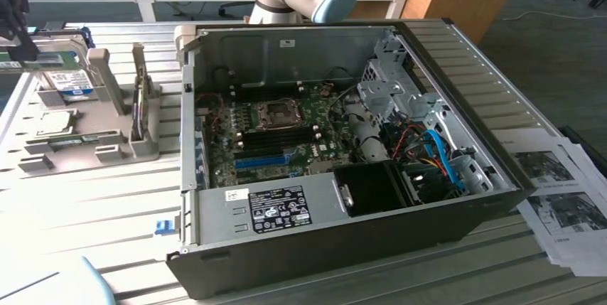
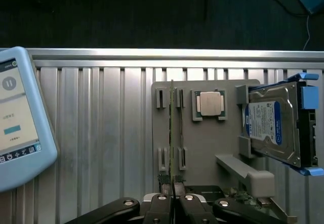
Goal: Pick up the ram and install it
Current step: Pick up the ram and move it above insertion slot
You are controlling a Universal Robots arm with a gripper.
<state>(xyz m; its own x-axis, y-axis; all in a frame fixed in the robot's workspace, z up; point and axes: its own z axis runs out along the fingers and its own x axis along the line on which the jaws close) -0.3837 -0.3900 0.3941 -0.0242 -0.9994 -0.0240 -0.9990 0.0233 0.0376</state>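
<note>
Your tool is closed, pinching the near end of the ram, which stands edge-on in line with its slots in the grey holder, beside the processor. You seem to be past pick-up; it is already lifted clear of the holder.

An open computer case lies on the slatted tabletop with its motherboard exposed. To the exterior view's left of the case, a grey holder carries a hard drive. Above the holder, the gripper pinches the ram level in its jaws. Printed sheets lie on the case's other side.
</note>
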